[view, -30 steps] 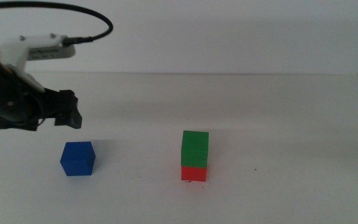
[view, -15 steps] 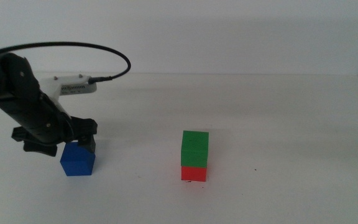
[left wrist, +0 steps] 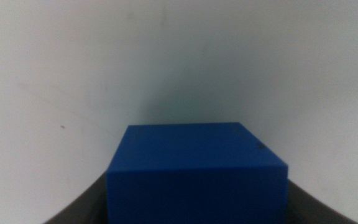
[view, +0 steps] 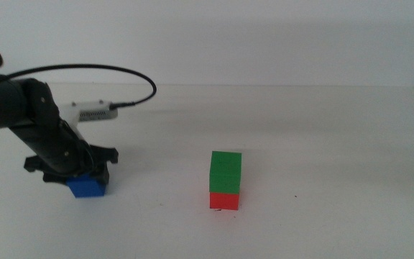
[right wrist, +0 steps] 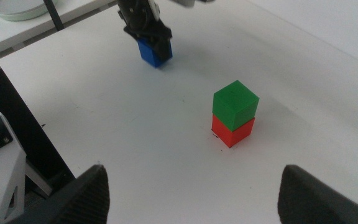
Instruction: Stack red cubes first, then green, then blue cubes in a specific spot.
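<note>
The blue cube sits on the white table at the left. My left gripper is lowered over it, jaws closed on either side; the left wrist view shows the cube filling the gap between them. The green cube sits squarely on the red cube near the middle. Faint black marks of the spot show at the red cube's base. The stack also shows in the right wrist view. My right gripper is open and empty, waiting at the front right.
The left arm's black cable loops above the table at the left. A white bowl stands on a separate surface beyond the table's left edge. A small black mark lies right of the stack.
My left gripper has come down from above and behind the blue cube and now straddles it. The blue cube has shifted slightly; the other cubes and the right arm have not moved.
</note>
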Available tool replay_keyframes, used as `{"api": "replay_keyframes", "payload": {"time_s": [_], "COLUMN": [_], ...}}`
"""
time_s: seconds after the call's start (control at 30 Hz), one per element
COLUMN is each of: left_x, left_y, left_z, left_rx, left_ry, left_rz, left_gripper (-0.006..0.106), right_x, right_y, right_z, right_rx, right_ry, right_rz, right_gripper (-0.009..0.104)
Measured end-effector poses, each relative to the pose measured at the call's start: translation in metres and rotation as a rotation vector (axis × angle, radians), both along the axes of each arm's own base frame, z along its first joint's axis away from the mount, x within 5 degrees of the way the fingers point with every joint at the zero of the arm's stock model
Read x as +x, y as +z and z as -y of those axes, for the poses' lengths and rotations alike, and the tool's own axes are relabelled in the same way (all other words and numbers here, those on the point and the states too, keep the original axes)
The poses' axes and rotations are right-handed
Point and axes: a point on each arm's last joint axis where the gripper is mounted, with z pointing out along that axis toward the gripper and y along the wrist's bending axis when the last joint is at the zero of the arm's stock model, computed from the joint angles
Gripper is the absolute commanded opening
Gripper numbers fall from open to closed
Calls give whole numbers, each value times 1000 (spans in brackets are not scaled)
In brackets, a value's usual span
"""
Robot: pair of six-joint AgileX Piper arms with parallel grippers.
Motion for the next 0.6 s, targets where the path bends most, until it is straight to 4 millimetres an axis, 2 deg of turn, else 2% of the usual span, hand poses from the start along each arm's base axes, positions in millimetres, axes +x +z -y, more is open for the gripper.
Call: {"api": "replay_keyframes", "payload": {"time_s": [0.03,0.13,0.23,0.37,0.43,0.53,0.6], "left_x": [-1,-9,-17,-24,-27,-36,-43], "left_y": [7,41,84,141,161,176,178], "left_z": [0,4,22,68,95,137,165], "left_rx": [0,3,2,7,41,80,82], "left_ry": [6,23,-14,-103,-149,-180,-175], "left_rz": [20,85,135,193,216,221,223], "left_gripper": [0,-2,-2,-2,-2,-2,-2], "right_x": [0,0,0,0,0,0,0], "right_y": [0,0,0,0,0,0,0], "right_z": [0,0,0,0,0,0,0], "right_rx": [0,0,0,0,0,0,0], "right_ry": [0,0,0,0,0,0,0], "right_rz": [0,0,0,0,0,0,0], "right_gripper": [84,84,84,84,84,84,84]}}
